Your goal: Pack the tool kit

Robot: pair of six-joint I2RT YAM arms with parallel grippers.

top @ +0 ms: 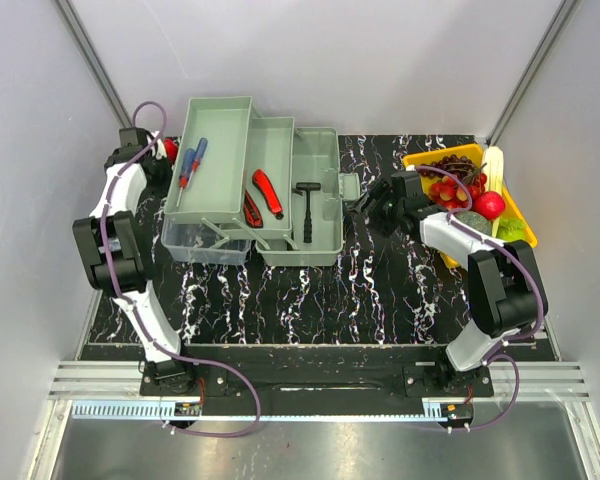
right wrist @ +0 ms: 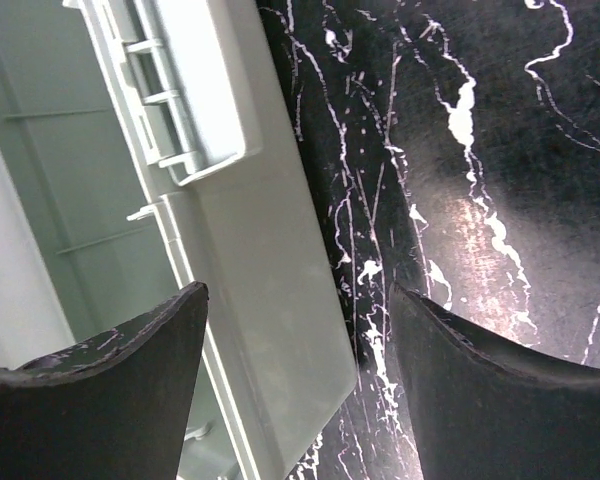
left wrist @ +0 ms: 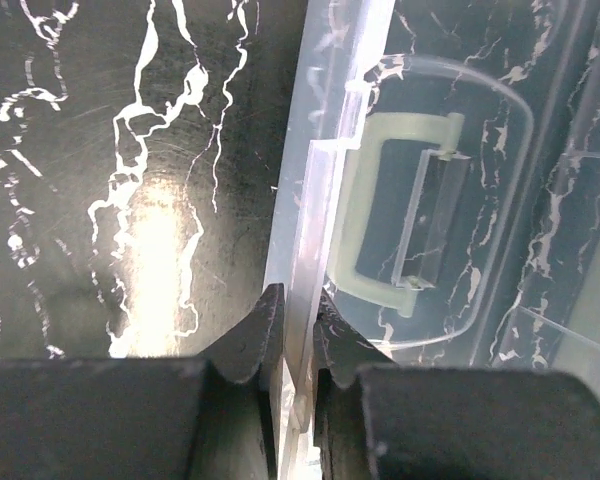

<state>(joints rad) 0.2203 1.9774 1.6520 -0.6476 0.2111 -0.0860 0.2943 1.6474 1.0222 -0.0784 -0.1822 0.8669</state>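
left gripper (left wrist: 298, 325) clenched on the clear lid (left wrist: 430, 150) edge of the open toolbox (top: 320, 252); right gripper (right wrist: 295, 290) spread wide beside its latch (top: 348, 187).

My left arm (top: 115, 245) climbs the left side, elbow kinked outward, wrist turned in toward the middle. My left gripper (left wrist: 295, 322) is clamped down, both fingers (left wrist: 252, 338) squeezing the thin clear wall of the toolbox lid (left wrist: 315, 150) between them. My right arm (top: 502, 288) folds at the elbow, forearm angling inward. My right gripper (right wrist: 298, 295) points downward, jaws spread wide apart.
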